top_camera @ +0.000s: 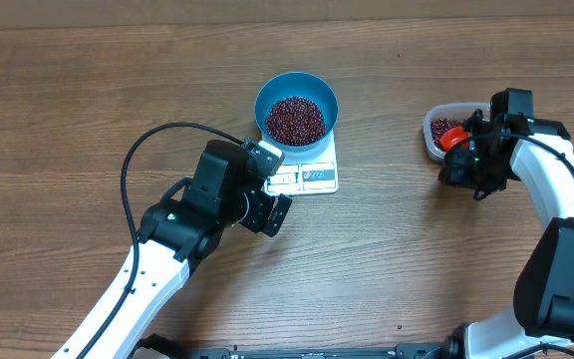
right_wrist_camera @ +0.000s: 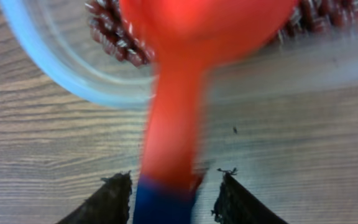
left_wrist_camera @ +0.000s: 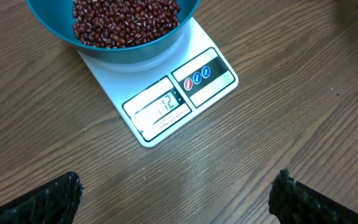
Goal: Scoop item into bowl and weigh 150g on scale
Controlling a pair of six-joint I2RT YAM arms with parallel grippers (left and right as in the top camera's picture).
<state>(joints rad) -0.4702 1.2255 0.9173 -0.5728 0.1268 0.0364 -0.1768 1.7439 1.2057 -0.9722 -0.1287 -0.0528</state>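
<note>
seemingly parking the red scoop (right_wrist_camera: 182, 68) in the clear tub (right_wrist_camera: 48, 65) at 3 o'clock. finding the jaws of the right gripper (right_wrist_camera: 174, 196) partly parted around its handle (right_wrist_camera: 166, 155), gap on one side, no firm hold. resting its head inside the tub, spilling nothing. hovering the left gripper (left_wrist_camera: 176, 199), wide open and empty, at 7 o'clock of the scale (left_wrist_camera: 219, 93). checking the display (left_wrist_camera: 159, 106), digits unclear, before topping up the beans (top_camera: 296, 119) in the blue bowl (top_camera: 259, 105) sitting on it at 12 o'clock.
</note>
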